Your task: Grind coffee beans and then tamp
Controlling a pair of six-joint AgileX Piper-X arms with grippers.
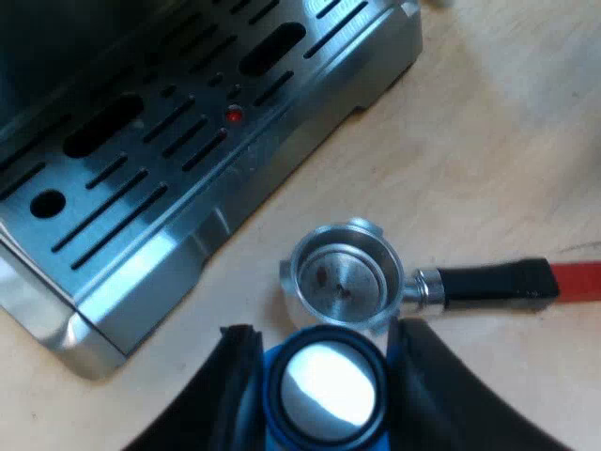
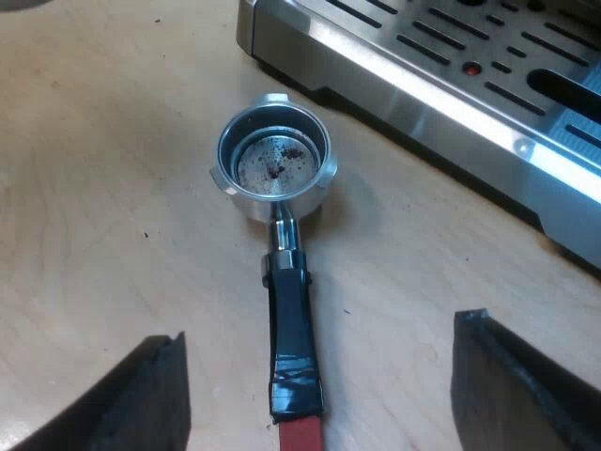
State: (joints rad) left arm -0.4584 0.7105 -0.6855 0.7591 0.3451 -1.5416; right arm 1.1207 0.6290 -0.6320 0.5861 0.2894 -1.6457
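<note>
The metal holder [image 1: 343, 282] lies loose on the wooden table beside the espresso machine's drip tray [image 1: 150, 188], its dark handle [image 1: 493, 282] ending in red. A few dark specks of grounds dot the bottom of its basket. My left gripper [image 1: 324, 371] is shut on the blue tamper [image 1: 327, 393], held close above the holder's rim with its shiny flat face showing. In the right wrist view the holder [image 2: 275, 164] lies with its handle [image 2: 291, 329] pointing toward my right gripper [image 2: 319, 395], which stands open wide above the handle's red end.
The machine's slotted steel drip tray [image 2: 451, 85] with a small red dot [image 1: 234, 115] runs close to the holder. Bare wooden table [image 2: 103, 207] surrounds the holder on its other sides.
</note>
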